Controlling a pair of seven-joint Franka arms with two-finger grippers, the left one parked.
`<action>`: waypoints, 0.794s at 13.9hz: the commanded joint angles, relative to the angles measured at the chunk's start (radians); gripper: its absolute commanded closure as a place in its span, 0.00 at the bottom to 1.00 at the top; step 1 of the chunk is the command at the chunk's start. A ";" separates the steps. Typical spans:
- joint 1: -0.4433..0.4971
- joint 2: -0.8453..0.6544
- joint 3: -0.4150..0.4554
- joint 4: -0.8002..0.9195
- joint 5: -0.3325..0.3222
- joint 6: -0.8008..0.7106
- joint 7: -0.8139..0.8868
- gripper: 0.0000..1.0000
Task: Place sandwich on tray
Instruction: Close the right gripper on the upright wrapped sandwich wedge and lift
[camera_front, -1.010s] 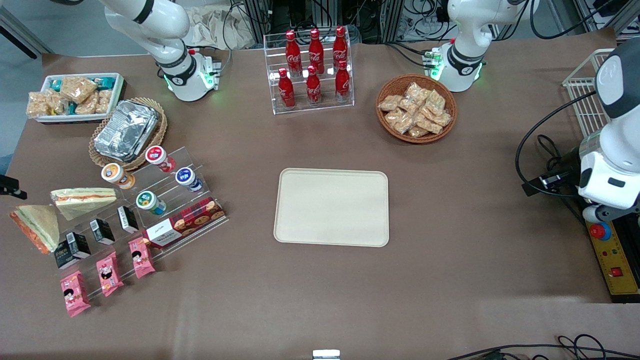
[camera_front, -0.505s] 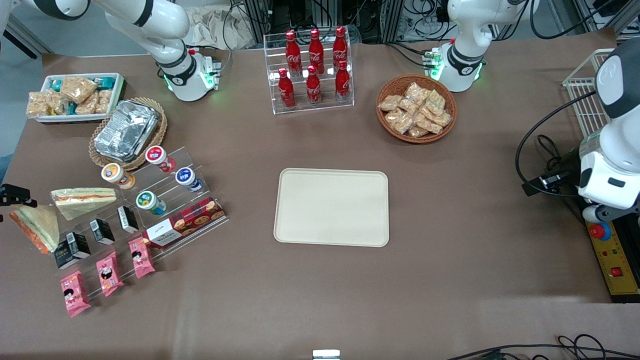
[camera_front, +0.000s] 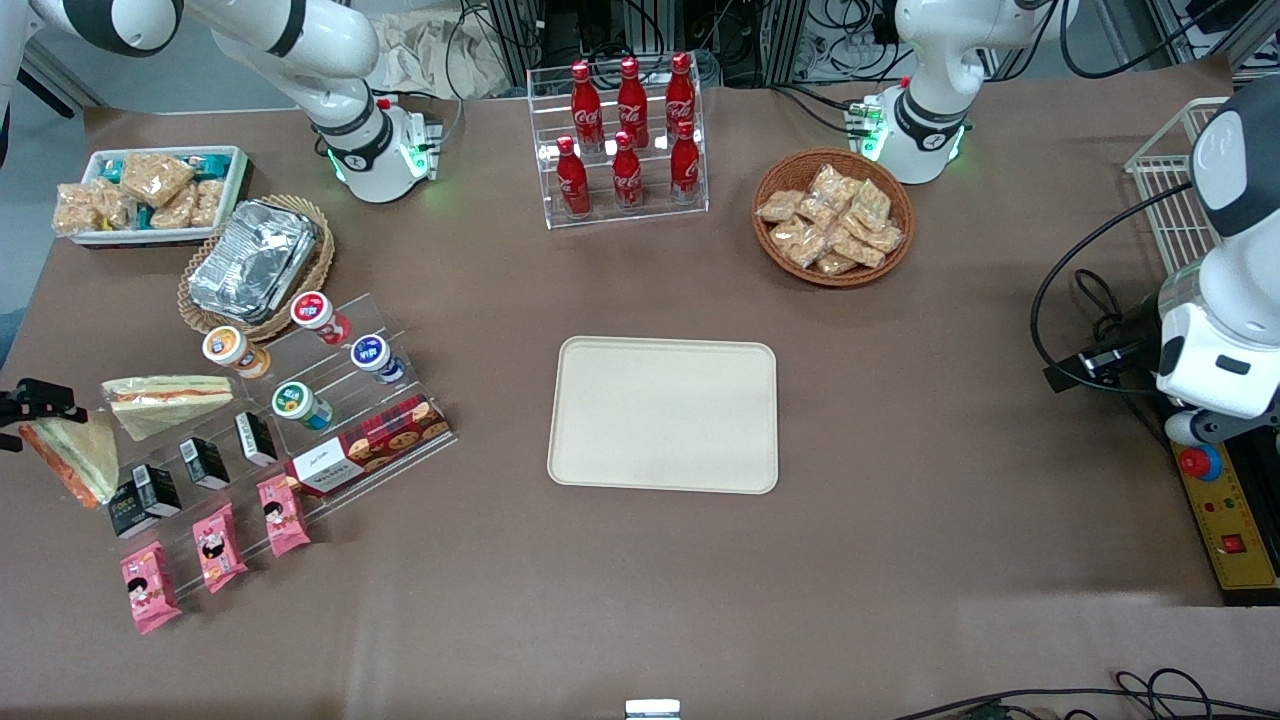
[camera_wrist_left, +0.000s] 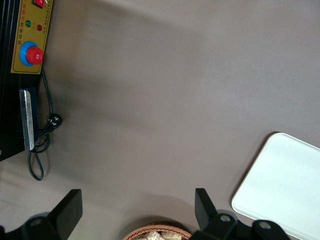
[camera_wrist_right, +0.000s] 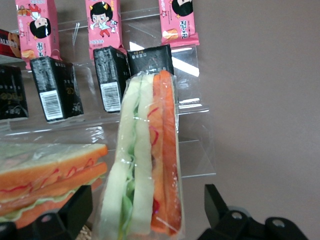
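Right arm's black two-finger gripper (camera_wrist_right: 147, 212) hangs just above the clear-wrapped triangular sandwich w/ thick orange layer & green filling (camera_wrist_right: 146, 160), fingers spread wide either side, not touching; second wrapped wedge sandwich w/ thin red line (camera_wrist_right: 47, 175) just beside it; small black cartons (camera_wrist_right: 54, 89) & pink snack packets (camera_wrist_right: 104, 22) on clear stand farther out; large cream-beige rectangular tray (camera_front: 664, 414) well apart, mid-table.

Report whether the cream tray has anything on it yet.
Empty: the cream-beige rectangular tray is bare; the clear-wrapped orange-and-green wedge sandwich lies off it, between the open gripper's fingers.
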 joint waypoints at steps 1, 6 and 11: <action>-0.008 0.011 0.006 0.001 0.031 0.028 -0.025 0.08; -0.002 0.017 0.007 -0.017 0.031 0.044 -0.027 0.40; -0.005 0.010 0.007 0.006 0.029 0.048 -0.014 0.71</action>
